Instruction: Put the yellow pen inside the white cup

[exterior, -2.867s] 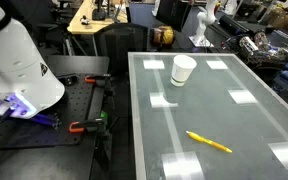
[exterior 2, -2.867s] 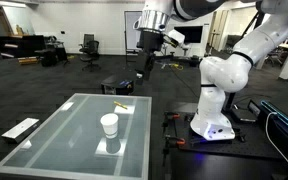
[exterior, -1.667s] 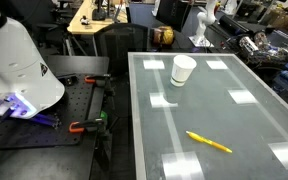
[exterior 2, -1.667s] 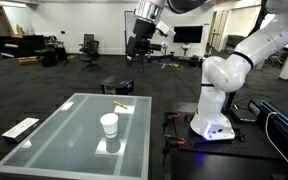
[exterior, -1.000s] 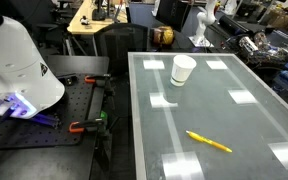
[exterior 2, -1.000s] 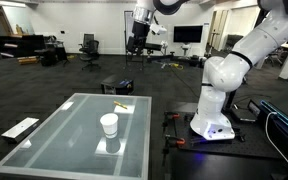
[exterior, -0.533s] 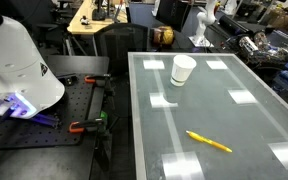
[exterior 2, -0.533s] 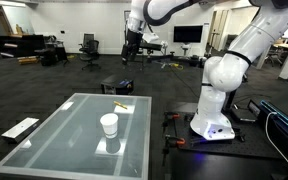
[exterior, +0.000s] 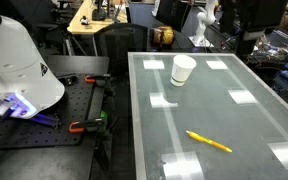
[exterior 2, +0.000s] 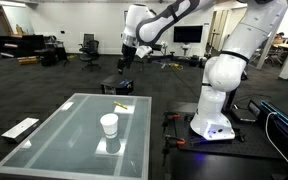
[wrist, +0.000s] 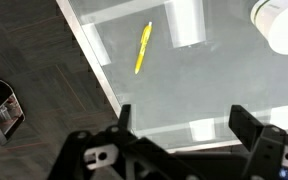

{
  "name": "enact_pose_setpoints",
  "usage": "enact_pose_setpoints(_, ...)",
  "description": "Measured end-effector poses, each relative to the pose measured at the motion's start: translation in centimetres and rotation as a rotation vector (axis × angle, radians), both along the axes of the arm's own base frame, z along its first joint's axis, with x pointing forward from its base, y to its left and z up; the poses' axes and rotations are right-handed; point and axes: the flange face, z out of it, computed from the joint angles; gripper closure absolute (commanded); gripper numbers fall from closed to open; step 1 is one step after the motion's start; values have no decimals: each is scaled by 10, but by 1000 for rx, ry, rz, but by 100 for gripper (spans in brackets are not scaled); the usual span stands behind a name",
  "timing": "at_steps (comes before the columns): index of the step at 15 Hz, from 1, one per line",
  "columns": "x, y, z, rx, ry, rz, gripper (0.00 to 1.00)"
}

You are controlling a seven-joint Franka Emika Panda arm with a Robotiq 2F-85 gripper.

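The yellow pen (exterior: 209,142) lies flat on the glass table (exterior: 246,120), apart from the upright white cup (exterior: 183,69). Both show in both exterior views, in the second the pen (exterior 2: 121,105) near the far table edge and the cup (exterior 2: 109,125) near the middle. My gripper (exterior 2: 126,60) hangs high in the air over the table, well above the pen. In the wrist view my gripper (wrist: 182,125) is open and empty. The pen (wrist: 142,48) lies ahead of it near the table edge, and the cup (wrist: 287,25) is cut off at the top right corner.
The white robot base (exterior 2: 219,95) stands beside the table. Orange-handled clamps (exterior: 81,126) lie on the dark side bench. A black box (exterior 2: 119,86) sits on the floor beyond the table, and a flat keyboard-like object (exterior 2: 21,128) lies on the floor.
The arm has swung left and lowered in the exterior view, bringing the gripper from high up down toward the table's far end. The pen and cup have not moved.
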Motion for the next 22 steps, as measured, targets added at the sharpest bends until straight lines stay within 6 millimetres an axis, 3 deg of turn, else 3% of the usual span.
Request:
enact_pose_setpoints(9,13,-11,-61,-22,79,-20,0)
enact_pose_setpoints(22,14,-10,-65,-20,88,-19,0)
